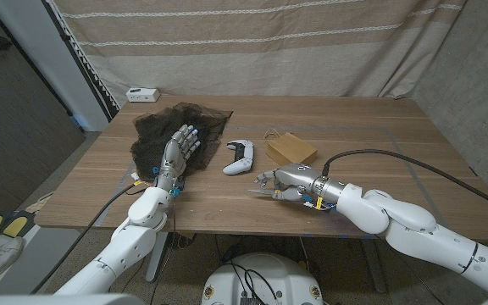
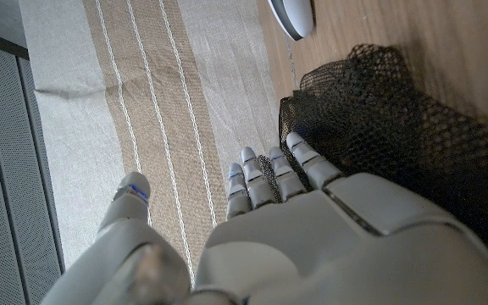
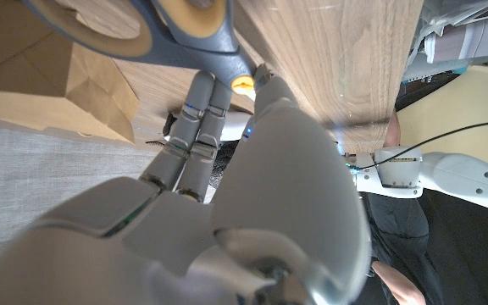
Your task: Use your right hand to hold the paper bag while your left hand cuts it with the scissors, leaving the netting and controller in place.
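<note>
Paper bag (image 1: 291,149), brown with a loop handle, lies on the wooden table (image 1: 379,135) a little right of the middle, well back from the near edge. Just left of it, not touching, sits the white controller (image 1: 241,158). Further left the black netting (image 1: 179,133) is spread in a crumpled heap toward the table's left side.

The scissors (image 1: 263,192) are at the right hand (image 1: 288,183), which sits just in front of the bag, near the table's front edge. In the right wrist view the blue-grey handle loop with its yellow lining (image 3: 172,30) lies across the fingers (image 3: 195,127), which curl up around it, so this hand is grasping the scissors; the bag's brown folded side (image 3: 53,89) shows close beyond. The blades cannot be made out there; in the head view they point left along the table.

The left hand (image 1: 179,152) is over the near part of the netting, fingers spread and holding nothing. Its wrist view shows the fingertips (image 2: 271,174) straight beside the mesh (image 2: 388,127), with one end of the controller (image 2: 293,15) beyond; whether they touch the mesh I cannot tell.

A small white box (image 1: 142,94) sits at the far left corner. The table's right half is bare wood out to its edge.
</note>
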`<state>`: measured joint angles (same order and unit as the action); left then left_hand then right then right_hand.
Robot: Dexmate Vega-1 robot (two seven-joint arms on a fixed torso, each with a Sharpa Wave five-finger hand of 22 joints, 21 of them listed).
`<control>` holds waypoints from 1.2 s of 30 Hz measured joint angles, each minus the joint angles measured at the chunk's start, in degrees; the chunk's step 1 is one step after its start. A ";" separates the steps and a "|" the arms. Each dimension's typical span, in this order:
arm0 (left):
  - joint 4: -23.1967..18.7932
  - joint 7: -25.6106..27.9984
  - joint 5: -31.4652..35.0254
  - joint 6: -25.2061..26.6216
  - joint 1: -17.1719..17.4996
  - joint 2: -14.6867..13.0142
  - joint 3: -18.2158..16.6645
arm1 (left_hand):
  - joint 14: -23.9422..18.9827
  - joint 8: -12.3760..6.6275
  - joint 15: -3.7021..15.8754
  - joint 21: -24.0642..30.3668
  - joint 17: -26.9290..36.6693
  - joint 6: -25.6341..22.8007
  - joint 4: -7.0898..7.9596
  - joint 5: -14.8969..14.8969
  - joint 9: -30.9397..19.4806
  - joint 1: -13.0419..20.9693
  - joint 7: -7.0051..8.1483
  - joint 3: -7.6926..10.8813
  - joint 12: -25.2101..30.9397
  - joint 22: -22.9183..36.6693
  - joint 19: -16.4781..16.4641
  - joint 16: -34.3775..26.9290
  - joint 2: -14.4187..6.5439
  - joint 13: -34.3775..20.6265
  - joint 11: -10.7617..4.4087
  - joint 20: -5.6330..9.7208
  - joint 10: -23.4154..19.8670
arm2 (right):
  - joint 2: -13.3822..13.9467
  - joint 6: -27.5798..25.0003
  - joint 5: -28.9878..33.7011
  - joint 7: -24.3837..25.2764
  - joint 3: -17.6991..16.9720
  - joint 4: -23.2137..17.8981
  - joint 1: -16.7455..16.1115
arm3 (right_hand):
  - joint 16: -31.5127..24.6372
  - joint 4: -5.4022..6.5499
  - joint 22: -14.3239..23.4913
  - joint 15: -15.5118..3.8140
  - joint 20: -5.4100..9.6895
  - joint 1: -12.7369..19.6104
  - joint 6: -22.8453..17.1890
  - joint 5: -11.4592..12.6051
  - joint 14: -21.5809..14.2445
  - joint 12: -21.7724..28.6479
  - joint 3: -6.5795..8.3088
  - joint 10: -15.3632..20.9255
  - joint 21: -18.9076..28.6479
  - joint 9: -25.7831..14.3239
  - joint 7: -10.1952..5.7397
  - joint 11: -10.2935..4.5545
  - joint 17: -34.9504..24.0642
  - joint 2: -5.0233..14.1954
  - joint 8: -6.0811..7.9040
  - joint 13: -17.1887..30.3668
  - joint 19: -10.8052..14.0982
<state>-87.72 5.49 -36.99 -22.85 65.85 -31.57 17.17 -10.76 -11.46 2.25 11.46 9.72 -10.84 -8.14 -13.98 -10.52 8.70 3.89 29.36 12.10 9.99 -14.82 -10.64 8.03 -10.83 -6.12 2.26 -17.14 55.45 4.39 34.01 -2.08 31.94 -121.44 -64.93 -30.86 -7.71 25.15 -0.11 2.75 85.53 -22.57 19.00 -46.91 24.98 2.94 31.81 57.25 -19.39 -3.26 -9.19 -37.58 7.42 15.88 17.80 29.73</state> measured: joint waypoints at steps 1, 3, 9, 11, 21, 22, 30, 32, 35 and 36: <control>0.02 0.00 -0.01 0.00 -0.01 0.02 0.02 | 0.00 0.00 0.00 0.00 0.00 0.00 0.00 0.00 0.00 0.00 0.00 0.00 0.00 0.00 0.00 0.00 0.00 -0.13 0.00 0.00 0.00 | 0.01 0.11 -0.11 0.21 -0.13 -0.02 -0.06 | 0.05 0.00 0.04 0.00 0.01 0.00 0.13 0.00 0.00 -0.05 0.00 0.00 0.23 0.00 0.13 0.00 -0.01 0.00 -0.21 -0.05 -0.21; 0.06 0.01 -0.01 0.01 -0.04 0.04 0.05 | 0.00 0.00 0.00 0.00 0.00 0.00 0.00 0.00 0.00 0.00 0.00 0.00 0.00 0.00 0.00 0.00 0.00 -0.26 0.00 0.00 0.00 | 0.00 0.30 -0.36 0.54 -0.25 -0.05 -0.11 | 0.07 0.00 0.05 0.00 0.09 0.00 0.18 -0.09 0.00 -0.33 0.00 0.00 0.43 0.00 0.18 0.00 -0.15 0.00 -0.22 -0.26 -0.29; 0.16 0.01 -0.02 0.08 -0.16 0.13 0.16 | 0.00 0.00 0.00 0.00 0.00 0.00 0.00 0.00 0.00 0.00 0.00 0.00 0.00 0.00 0.00 0.00 0.00 -0.28 0.00 0.00 0.00 | -0.11 0.70 -1.29 1.26 -0.86 -0.06 -0.43 | 0.26 0.00 0.07 0.00 0.12 0.00 0.65 -0.39 0.01 -0.65 0.00 -0.54 1.16 0.00 0.34 0.54 -0.35 0.00 -0.44 -0.53 -0.69; 0.19 0.01 -0.02 0.11 -0.22 0.16 0.20 | 0.00 0.00 0.00 0.00 0.00 0.00 0.00 0.01 0.00 0.00 0.00 0.00 0.00 0.00 0.00 0.00 0.00 -0.27 0.00 0.00 0.00 | -0.20 0.78 -1.61 1.52 -1.06 -0.07 -0.53 | 0.27 0.00 0.07 -0.01 0.06 0.00 0.93 -0.41 0.01 -0.86 0.00 -0.61 1.46 0.10 0.31 0.61 -0.53 0.00 -0.44 -0.53 -0.94; 0.40 -0.02 -0.02 0.15 -0.52 0.36 0.33 | 0.00 0.00 0.00 0.00 0.00 0.00 0.00 0.01 0.00 0.00 0.00 0.00 0.00 0.00 0.00 0.00 0.00 -0.27 0.00 0.00 0.00 | -0.95 1.77 -4.19 3.33 -2.48 -0.03 -1.14 | 0.49 0.01 0.25 0.00 0.00 0.30 1.42 -0.56 0.01 -1.52 -0.01 -1.14 2.59 0.27 0.79 0.70 -0.96 0.30 -1.07 -1.06 -1.20; 0.41 -0.02 -0.02 0.15 -0.56 0.37 0.33 | 0.00 0.00 0.00 0.00 0.00 0.00 0.00 0.01 0.00 0.00 0.00 0.00 0.00 0.00 0.00 0.00 0.00 -0.27 0.00 0.00 0.00 | -1.00 1.92 -4.39 3.50 -2.60 0.01 -1.17 | 0.50 0.01 0.25 -0.01 0.00 0.29 1.42 -0.61 0.01 -1.52 -0.01 -1.14 2.59 0.26 0.79 0.70 -0.99 0.29 -1.07 -1.06 -1.20; 0.42 -0.02 0.00 0.16 -0.69 0.46 0.37 | 0.00 0.00 0.00 0.00 0.00 0.00 0.00 0.02 0.00 0.00 0.00 0.00 0.00 0.00 0.00 0.00 0.00 -0.26 0.00 0.00 0.01 | -1.23 3.01 -5.68 4.70 -3.42 0.27 -1.32 | 0.71 0.07 0.28 -0.01 0.00 0.29 1.51 -0.66 0.02 -1.91 -0.08 -1.14 3.05 0.26 0.69 0.70 -1.05 0.29 -1.07 -1.25 -1.83; 0.42 0.04 0.05 0.16 -0.71 0.48 0.37 | 0.00 0.00 0.00 0.00 0.00 0.00 0.00 0.02 0.00 0.00 0.00 0.00 0.00 0.00 0.00 0.00 0.00 -0.26 0.00 0.00 0.00 | -1.26 3.17 -5.86 4.84 -3.58 0.32 -1.34 | 0.71 0.07 0.28 -0.01 0.00 0.29 2.04 -0.66 0.02 -1.91 -0.09 -1.14 3.27 0.49 0.80 0.70 -1.05 0.29 -1.18 -1.32 -1.83; 0.40 0.10 0.09 0.16 -0.73 0.53 0.38 | 0.00 0.00 0.00 0.00 0.00 0.00 0.00 0.02 0.00 0.00 0.00 0.00 0.00 0.00 0.00 0.00 0.00 -0.26 0.00 0.00 0.00 | -1.31 3.55 -6.33 5.23 -3.94 0.44 -1.38 | 0.72 0.07 0.28 -0.01 -0.19 0.29 2.35 -0.68 0.02 -1.91 -0.09 -1.14 3.57 0.53 0.69 0.70 -1.21 0.29 -1.51 -1.32 -2.01; 0.35 0.16 0.13 0.16 -0.73 0.55 0.39 | 0.00 0.00 0.00 0.00 0.00 0.00 0.00 0.02 0.00 0.00 0.00 0.00 0.00 0.00 0.00 0.00 0.00 -0.26 -0.01 0.00 0.01 | -1.32 3.75 -6.50 5.41 -4.15 0.47 -1.42 | 0.78 0.07 0.28 -0.01 -0.21 0.29 2.44 -0.73 0.02 -1.91 -0.09 -1.14 3.57 0.53 0.60 0.70 -1.46 0.29 -1.51 -1.32 -2.03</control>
<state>-87.37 5.64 -36.85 -22.69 65.12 -31.02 17.56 -10.76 -11.46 2.25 11.46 9.72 -10.84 -8.14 -13.96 -10.52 8.70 3.89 29.36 12.10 9.99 -14.82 -10.65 8.02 -11.08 -6.13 2.26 -17.14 54.13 8.14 27.51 3.34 27.79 -120.97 -66.35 -30.07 -7.64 25.43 -0.12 2.55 85.82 -20.13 18.27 -46.89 23.07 2.85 30.68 60.82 -18.86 -2.66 -8.49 -39.04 7.71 14.37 16.48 27.70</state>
